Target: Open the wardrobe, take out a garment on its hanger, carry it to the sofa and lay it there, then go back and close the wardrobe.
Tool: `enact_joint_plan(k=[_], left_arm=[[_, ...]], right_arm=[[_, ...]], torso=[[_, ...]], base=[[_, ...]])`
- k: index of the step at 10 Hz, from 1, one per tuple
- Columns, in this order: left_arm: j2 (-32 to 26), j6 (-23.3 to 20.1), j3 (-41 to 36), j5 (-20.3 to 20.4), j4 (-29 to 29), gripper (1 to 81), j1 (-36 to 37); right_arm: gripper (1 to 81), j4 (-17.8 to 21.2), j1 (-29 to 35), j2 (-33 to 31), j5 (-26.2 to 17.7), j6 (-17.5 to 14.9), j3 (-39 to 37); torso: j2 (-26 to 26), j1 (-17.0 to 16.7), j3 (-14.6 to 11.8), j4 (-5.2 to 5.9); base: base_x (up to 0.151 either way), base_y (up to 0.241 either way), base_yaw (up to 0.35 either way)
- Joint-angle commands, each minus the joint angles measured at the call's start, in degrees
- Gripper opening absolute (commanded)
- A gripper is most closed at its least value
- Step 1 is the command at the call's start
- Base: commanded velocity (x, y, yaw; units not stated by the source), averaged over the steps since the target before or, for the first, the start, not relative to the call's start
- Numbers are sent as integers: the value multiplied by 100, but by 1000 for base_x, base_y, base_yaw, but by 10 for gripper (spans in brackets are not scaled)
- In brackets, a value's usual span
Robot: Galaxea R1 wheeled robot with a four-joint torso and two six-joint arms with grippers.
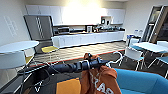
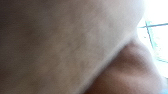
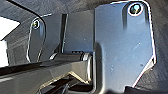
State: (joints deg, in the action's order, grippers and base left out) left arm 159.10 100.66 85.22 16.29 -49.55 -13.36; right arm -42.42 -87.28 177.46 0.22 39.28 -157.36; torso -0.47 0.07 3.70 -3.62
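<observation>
The burnt-orange garment [image 1: 100, 80] with white letters hangs from my left gripper [image 1: 97, 62], which reaches in on its dark arm from the left. Some of the fabric is bunched over the top of the gripper. A thin white curved piece, seemingly the hanger [image 1: 118, 56], sticks out to the gripper's right. The gripper looks shut on the hanger under the cloth. The garment's lower part hangs just left of the bright blue sofa [image 1: 140, 82], at the lower right. In the left wrist view, blurred orange-brown cloth [image 2: 132, 72] sits very close to the camera.
A round white table [image 1: 17, 46] with chairs stands at the left. A white table and white-and-blue chairs [image 1: 133, 53] stand at the right. A kitchen counter [image 1: 87, 38] runs along the back wall beside a grey fridge [image 1: 38, 26]. An orange carpet patch [image 1: 68, 86] lies below the arm.
</observation>
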Motion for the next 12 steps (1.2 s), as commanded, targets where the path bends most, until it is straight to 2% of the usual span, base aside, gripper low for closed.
enact_joint_plan(k=[1,6,7,12], left_arm=[[61,-73,-129,314,-98,10,1129],[114,-73,-111,243,-116,10,1094],[131,-73,-94,235,-125,10,1094],[281,-73,47,235,-160,10,1094]], right_arm=[[811,32,260,47,-233,-8,57],[811,24,276,47,-233,-8,57],[811,24,277,38,-233,-8,57],[811,24,268,38,-233,-8,48]], torso=[[0,0,0,0],[0,2,0,0],[0,0,440,0],[2,-2,1092,0]], base=[[0,0,-254],[0,0,-254],[0,0,-254],[0,0,-254]])
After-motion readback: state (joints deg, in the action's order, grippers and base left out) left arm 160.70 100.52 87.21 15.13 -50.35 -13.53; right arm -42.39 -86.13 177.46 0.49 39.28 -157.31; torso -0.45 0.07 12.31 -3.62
